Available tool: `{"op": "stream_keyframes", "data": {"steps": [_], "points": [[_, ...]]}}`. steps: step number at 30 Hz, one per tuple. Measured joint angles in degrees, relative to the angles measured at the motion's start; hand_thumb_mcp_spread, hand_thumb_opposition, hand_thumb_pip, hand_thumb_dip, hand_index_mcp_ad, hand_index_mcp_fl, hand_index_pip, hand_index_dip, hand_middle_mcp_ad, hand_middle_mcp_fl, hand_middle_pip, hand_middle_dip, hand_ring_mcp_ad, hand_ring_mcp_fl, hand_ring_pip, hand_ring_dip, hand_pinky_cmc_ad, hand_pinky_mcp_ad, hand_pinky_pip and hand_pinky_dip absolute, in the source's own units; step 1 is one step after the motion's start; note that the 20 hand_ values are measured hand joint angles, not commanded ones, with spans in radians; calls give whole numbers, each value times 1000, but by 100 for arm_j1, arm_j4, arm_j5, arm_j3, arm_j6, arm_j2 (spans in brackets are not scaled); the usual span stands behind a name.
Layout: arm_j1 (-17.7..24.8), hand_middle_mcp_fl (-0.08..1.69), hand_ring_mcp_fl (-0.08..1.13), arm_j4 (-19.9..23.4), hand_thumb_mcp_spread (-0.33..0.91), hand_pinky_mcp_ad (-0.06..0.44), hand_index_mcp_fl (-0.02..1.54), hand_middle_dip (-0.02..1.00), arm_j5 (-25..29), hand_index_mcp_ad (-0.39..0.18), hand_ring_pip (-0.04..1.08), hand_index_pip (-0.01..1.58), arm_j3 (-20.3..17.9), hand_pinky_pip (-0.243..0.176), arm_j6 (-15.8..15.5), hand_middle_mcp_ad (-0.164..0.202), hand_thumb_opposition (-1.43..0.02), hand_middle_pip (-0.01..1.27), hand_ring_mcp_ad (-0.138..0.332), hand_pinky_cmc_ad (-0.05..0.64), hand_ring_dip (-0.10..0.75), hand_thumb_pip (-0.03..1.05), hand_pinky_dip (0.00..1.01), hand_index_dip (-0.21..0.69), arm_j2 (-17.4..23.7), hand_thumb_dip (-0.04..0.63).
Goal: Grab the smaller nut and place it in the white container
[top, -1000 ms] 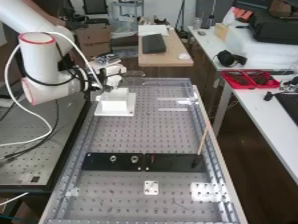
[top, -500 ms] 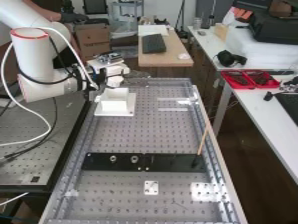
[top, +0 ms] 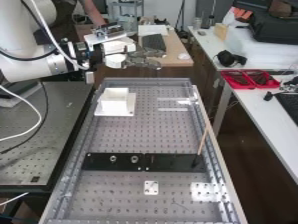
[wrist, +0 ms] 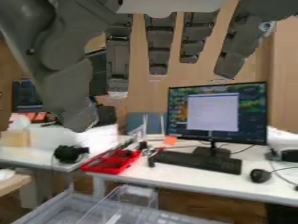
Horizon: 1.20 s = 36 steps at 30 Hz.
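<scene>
Dark grey robot hand (top: 140, 60) is open, w/ fingers straight, high and beyond the white box-shaped container (top: 114, 104). Exact place of smaller metal nut I cannot tell; prob. it lies inside container.

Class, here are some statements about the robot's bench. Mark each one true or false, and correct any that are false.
1. The white container stands on a white base plate. True.
2. The fingers of the robot hand are straight. True.
3. The robot hand is lifting the white container. False: the container is on its plate, and the hand is clear of it.
4. The larger nut and the bearing both stand on the flat black bar. True.
5. The bearing is stacked on top of the larger nut. False: they stand side by side with a gap between them.
</scene>
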Motion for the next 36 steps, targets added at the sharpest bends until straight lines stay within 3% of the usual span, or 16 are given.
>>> {"op": "stream_keyframes", "data": {"steps": [8, 9, 17, 24, 36], "points": [[-113, 122, 0, -671, 284, 274, 5, 239, 1161, -154, 89, 885, 681, 3, 192, 68, -757, 108, 113, 337, 127, 747, 278, 51, 216, 188], [-126, 126, 0, -775, 284, 272, 2, 239, 1330, -152, 89, 873, 783, -12, 190, 68, -757, 108, 113, 340, 129, 747, 274, 51, 228, 188], [-237, 122, 0, -1294, 271, 276, 2, 239, 2131, -138, 89, 763, 1294, -12, 283, 68, -747, 108, 115, 339, 129, 709, 291, 51, 235, 173], [-397, 122, 0, -1605, 271, 276, 5, 239, 2369, -138, 89, 709, 1655, -12, 462, 68, -747, 108, 115, 340, 129, 703, 295, 63, 144, 168], [-464, 126, 0, -2139, 274, 278, 7, 239, 2378, -138, 89, 627, 2131, -12, 272, 68, -731, 108, 117, 340, 127, 686, 295, 91, -24, 166]]}}
